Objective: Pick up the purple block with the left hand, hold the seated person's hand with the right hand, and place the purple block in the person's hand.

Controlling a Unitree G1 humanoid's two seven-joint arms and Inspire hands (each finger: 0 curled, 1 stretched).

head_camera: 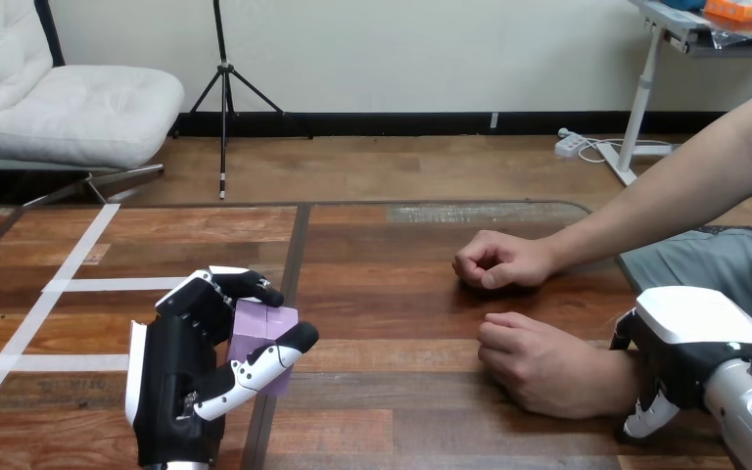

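Note:
The purple block [262, 328] is over the table's near left, held up off the wood. My left hand [178, 377] is shut on it, fingers [245, 285] curled over its top and thumb [272, 360] against its near side. The person's nearer hand [539, 364] lies loosely closed, knuckles up, on the table at the right. My right hand [693, 338] sits over that hand's wrist, and its back hides the contact. The person's farther hand [497, 262] rests as a fist behind it.
The person's forearm [676, 196] reaches in from the upper right. White tape lines [69, 284] cross the table's left part. The wooden table [382, 304] lies bare between the block and the person's hands.

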